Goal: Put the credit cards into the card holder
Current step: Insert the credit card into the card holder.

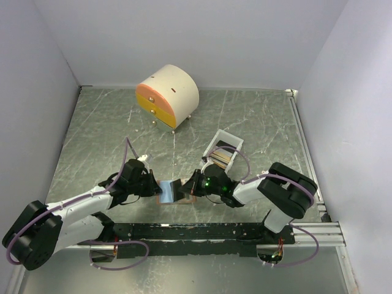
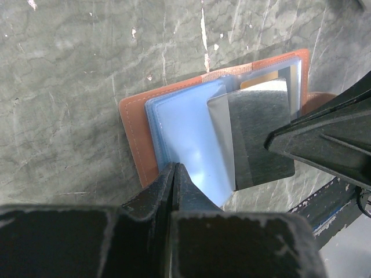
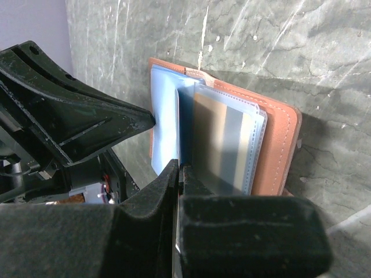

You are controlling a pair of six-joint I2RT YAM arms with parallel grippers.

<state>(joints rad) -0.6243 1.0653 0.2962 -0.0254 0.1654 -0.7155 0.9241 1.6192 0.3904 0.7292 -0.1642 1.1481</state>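
Observation:
The card holder (image 1: pixel 174 192) lies open between my two grippers; its salmon cover (image 2: pixel 134 133) and clear-blue inner sleeves (image 2: pixel 185 130) show in the left wrist view. My left gripper (image 2: pixel 174 169) is shut on the near edge of a blue sleeve. My right gripper (image 3: pixel 179 167) is shut on a dark grey credit card (image 2: pixel 261 136), which is partly over the sleeves, seen edge-on (image 3: pixel 186 124) in the right wrist view. A gold card (image 2: pixel 259 80) sits in a sleeve behind it. In the top view the left gripper (image 1: pixel 153 187) and right gripper (image 1: pixel 190 187) nearly meet over the holder.
A small white tray (image 1: pixel 235 142) with several more cards (image 1: pixel 222 155) stands just behind the right gripper. A round cream cabinet with orange-yellow drawers (image 1: pixel 168 95) stands at the back. The black base rail (image 1: pixel 202 231) runs along the near edge.

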